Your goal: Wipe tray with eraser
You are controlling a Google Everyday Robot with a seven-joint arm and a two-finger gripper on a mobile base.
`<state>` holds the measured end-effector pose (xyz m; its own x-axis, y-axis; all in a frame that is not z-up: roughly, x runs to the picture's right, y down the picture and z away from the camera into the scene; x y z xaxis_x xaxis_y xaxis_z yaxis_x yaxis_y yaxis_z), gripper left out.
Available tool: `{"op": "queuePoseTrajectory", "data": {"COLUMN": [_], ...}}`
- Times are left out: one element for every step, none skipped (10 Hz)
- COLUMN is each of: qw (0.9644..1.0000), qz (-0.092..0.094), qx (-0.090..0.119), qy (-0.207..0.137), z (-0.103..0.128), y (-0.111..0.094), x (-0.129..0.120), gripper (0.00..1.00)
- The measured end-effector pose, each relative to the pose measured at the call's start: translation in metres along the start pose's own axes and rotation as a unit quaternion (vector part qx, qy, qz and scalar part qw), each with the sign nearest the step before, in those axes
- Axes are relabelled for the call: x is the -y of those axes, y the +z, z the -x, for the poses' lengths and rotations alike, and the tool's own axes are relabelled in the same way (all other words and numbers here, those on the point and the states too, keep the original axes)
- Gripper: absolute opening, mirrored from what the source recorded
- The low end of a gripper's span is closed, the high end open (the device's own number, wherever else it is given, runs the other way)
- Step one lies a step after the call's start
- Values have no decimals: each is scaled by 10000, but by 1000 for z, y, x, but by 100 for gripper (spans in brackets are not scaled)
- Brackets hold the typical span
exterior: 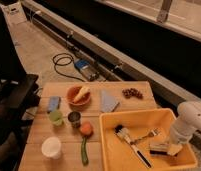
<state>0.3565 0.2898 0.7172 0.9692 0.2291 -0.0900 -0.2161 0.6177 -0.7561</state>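
Note:
The yellow-orange tray (110,150) sits on the wooden table's front right corner. The eraser (158,147), a small block with a pale top and a dark underside, lies on the tray floor at the right. My gripper (174,149) reaches down into the tray from the white arm (190,120) at the right edge, and its tip is right against the eraser's right end. A black-handled, white-bristled brush (130,138) and a fork (151,133) also lie in the tray, left of the eraser.
On the table left of and behind the tray are an orange bowl (78,95) with food, a light blue block (54,103), a grey-blue cloth (109,101), a green cup (56,117), a metal cup (74,119), an orange fruit (86,129), a green vegetable (84,150), a white cup (51,147) and a brown cluster (132,93). A black chair (11,95) stands at the left.

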Motion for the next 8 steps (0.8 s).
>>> {"op": "queuePoseTrajectory", "data": {"qw": [10000,9998,9993,9988,9984,9982,9984,9986], "qz": [-15,-51,-44,-19,34,103,156,201], "qx": [25,70,160,225,261,286,274,237], "qy": [-76,-182,-342,-428,-491,-510,-476,-421], "z": [7,20,40,51,58,63,64,60], "y": [-1,-2,-1,1,3,7,10,13], "x": [-2,-3,-9,-15,-22,-30,-34,-36], "gripper": [18,18,18,18,18,18,18,18]}}
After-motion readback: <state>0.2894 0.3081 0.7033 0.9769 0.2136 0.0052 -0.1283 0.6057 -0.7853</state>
